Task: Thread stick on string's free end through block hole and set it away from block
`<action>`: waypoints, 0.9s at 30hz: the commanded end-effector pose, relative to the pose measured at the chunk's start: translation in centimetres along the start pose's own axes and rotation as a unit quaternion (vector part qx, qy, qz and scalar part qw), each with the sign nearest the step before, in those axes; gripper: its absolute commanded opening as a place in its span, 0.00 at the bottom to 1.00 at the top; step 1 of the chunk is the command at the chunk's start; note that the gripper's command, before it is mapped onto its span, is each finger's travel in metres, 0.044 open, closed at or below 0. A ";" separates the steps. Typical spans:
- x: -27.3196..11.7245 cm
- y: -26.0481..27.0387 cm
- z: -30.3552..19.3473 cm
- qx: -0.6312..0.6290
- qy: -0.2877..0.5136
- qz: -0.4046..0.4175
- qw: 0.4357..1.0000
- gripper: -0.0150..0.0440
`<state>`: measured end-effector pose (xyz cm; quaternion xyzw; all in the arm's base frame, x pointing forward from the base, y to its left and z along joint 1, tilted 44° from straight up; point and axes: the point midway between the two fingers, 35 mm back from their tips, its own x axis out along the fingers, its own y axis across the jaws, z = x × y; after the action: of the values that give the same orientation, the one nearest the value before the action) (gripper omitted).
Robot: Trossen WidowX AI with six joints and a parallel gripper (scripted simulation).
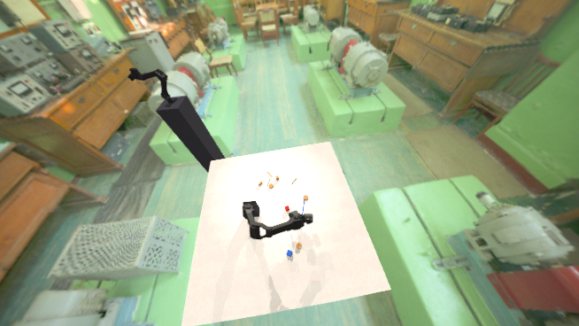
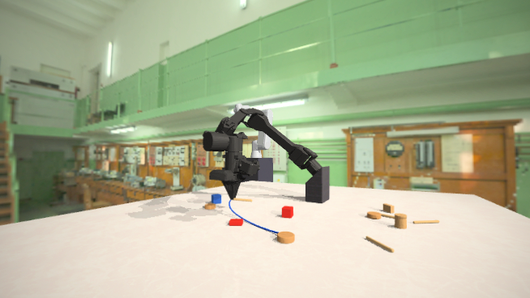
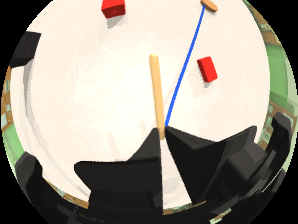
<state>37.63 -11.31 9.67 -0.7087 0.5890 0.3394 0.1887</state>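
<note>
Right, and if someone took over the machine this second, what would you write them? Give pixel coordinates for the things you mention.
Gripper (image 1: 303,217) (image 2: 232,198) (image 3: 160,131): shut on the thin stick (image 2: 244,200) (image 3: 157,95), near its string end.
Where: the blue string (image 1: 304,205) (image 2: 251,223) (image 3: 185,67) runs from the fingertips to the round wooden button (image 1: 305,197) (image 2: 285,237) (image 3: 210,5). I cannot tell which block has the hole.
Done: stick gripped.
Left: push it through the hole, pull the string through, lay the stick down away from the block, open fully, touch nothing.

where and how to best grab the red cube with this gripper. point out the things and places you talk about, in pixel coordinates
Probably from above, fingers across two opposite upright sides of the red cube (image 2: 287,211) (image 1: 287,208) (image 3: 113,8): it sits flat, its faces look parallel, and nothing touches it.
</note>
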 end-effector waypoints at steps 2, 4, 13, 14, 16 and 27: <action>0.5 0.5 0.1 -0.001 0.002 0.001 1.000 0.25; 0.7 0.7 0.2 -0.001 0.002 0.001 1.000 0.25; 1.4 1.4 0.6 -0.002 0.002 0.002 1.000 0.25; 1.5 1.5 0.7 -0.002 0.002 0.002 1.000 0.25; 1.7 1.7 0.8 -0.002 0.002 0.002 1.000 0.25; 2.6 2.7 1.3 -0.002 0.002 0.002 1.000 0.25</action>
<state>35.30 -12.64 7.55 -0.7088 0.5903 0.3381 0.1866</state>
